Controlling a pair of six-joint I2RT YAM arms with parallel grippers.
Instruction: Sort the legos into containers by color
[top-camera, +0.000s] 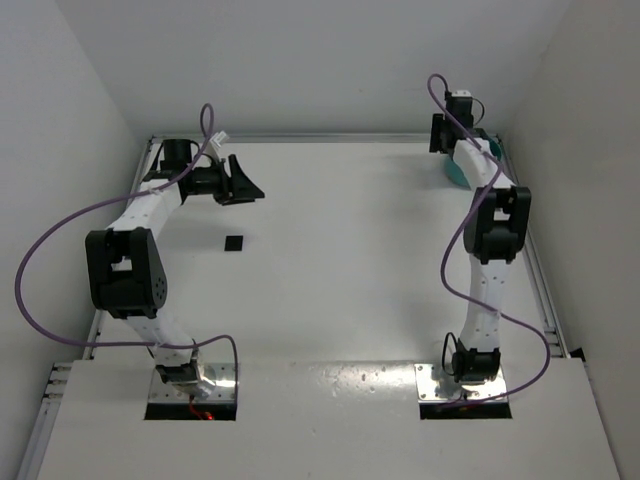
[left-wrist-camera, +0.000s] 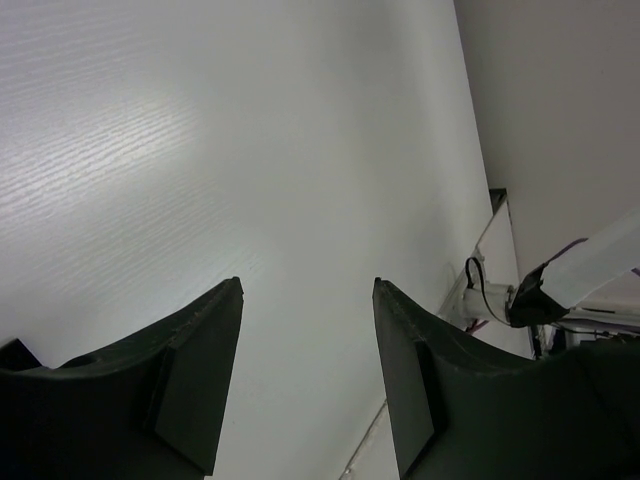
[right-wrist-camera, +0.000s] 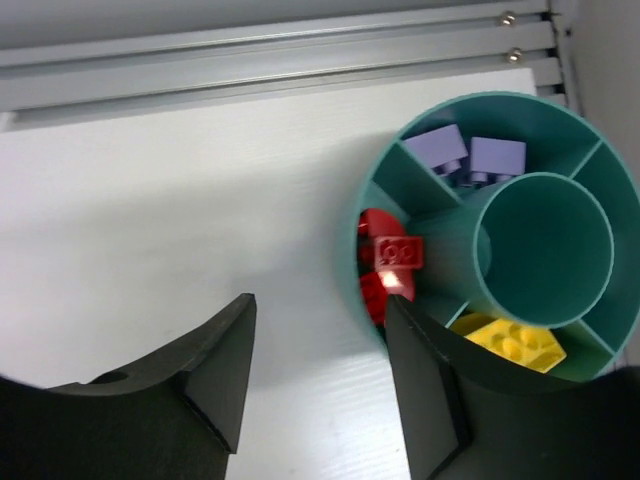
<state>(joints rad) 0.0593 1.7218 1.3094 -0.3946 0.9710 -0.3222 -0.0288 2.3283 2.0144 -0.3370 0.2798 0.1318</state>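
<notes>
Your right tool (right-wrist-camera: 318, 305) hangs with its fingers apart and nothing between them. The teal bowl (right-wrist-camera: 545, 250) sits just ahead of it, and its right finger overlaps the bowl's near rim. Going round from that finger, the compartments hold yellow bricks (right-wrist-camera: 510, 340), red bricks (right-wrist-camera: 392, 255) and two purple bricks (right-wrist-camera: 437, 148). Your left tool (left-wrist-camera: 308, 285) is also spread and empty above the white surface (left-wrist-camera: 200, 150). One flat black square (top-camera: 234, 243) lies near it, toward the arm bases.
</notes>
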